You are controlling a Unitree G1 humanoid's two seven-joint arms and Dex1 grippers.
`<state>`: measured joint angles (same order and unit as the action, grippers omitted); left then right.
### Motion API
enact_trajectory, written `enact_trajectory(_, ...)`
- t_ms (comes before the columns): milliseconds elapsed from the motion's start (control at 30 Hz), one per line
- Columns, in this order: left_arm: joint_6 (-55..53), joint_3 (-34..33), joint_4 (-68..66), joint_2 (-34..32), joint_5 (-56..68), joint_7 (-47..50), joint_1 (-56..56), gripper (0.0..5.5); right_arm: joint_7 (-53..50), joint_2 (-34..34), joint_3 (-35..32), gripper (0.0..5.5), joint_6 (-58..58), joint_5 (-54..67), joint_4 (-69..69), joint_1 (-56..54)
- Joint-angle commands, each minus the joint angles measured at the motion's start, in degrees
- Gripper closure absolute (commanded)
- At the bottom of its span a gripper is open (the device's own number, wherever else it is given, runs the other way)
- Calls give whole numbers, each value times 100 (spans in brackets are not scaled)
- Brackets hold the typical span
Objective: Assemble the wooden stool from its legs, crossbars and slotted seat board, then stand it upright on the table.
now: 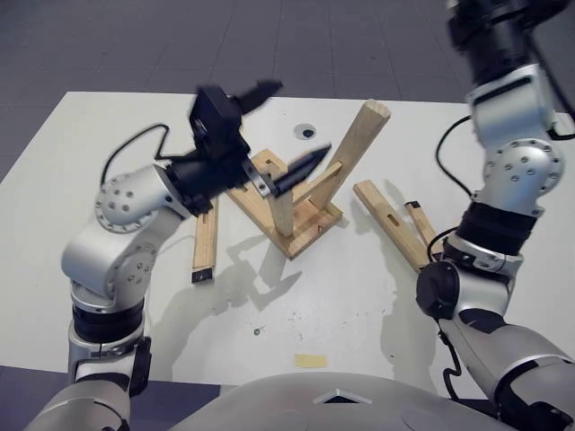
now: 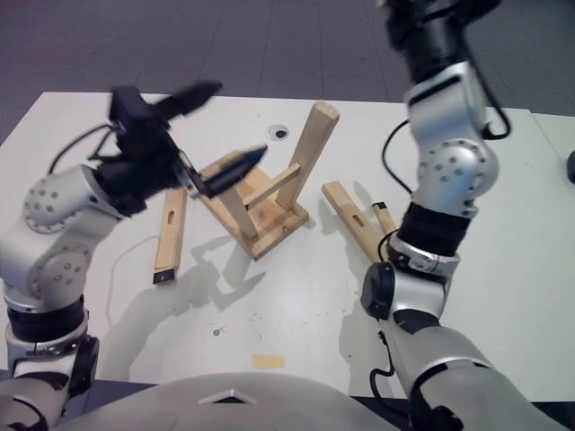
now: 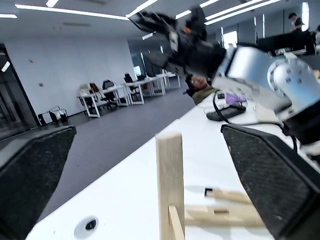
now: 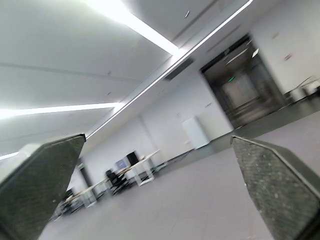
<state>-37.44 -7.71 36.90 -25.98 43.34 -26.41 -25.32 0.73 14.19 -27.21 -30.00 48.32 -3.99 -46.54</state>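
Left eye view: stool frame (image 1: pixel 305 229) sits on the table (image 1: pixel 108 126), clear of its edges, long leg (image 1: pixel 359 144) leaning toward one o'clock; left gripper (image 1: pixel 303 117) and right gripper (image 4: pixel 160 170) gape wide, empty.

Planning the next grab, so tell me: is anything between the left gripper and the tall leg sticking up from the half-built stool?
Nothing visible. The left gripper is open and points at the upright leg, and the left wrist view shows only air between them.
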Motion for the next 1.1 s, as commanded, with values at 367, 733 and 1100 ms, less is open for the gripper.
enact_trajectory(367, -558, -410, -924, -1345, -465, 683, 1750, 12, 1191, 904, -578, 10, -869, 1356, -1969, 3101)
enact_trajectory(733, -407, 1251, -56, -1379, -813, -691, 1592, 12, 1533, 641, 499, 10, -495, 718, -2826, 4383)
enact_trajectory(1100, -190, 2872, -485, -158, -1372, -1149, 30, 12, 1445, 688, 388, 10, -233, 1575, -3167, 4177)
